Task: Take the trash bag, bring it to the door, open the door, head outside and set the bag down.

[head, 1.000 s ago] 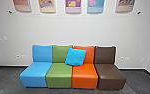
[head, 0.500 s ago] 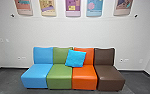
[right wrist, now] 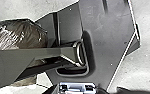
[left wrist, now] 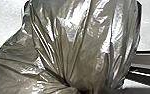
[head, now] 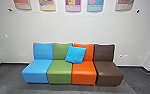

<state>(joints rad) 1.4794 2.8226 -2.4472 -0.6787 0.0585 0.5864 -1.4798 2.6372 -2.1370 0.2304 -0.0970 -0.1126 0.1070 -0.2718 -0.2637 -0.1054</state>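
how far open either gripper is, or whether one holds the trash bag [left wrist: 73,45], i can't tell. both wrist views show it, near the robot's dark plate [right wrist: 111,45]; the head view has a blue cushion [head: 75,54] on seats [head: 83,73].

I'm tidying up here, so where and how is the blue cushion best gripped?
Probably by its upper edge, from the front and above: the cushion leans against the green backrest and orange backrest, broad face outward, that edge raised off the seats.
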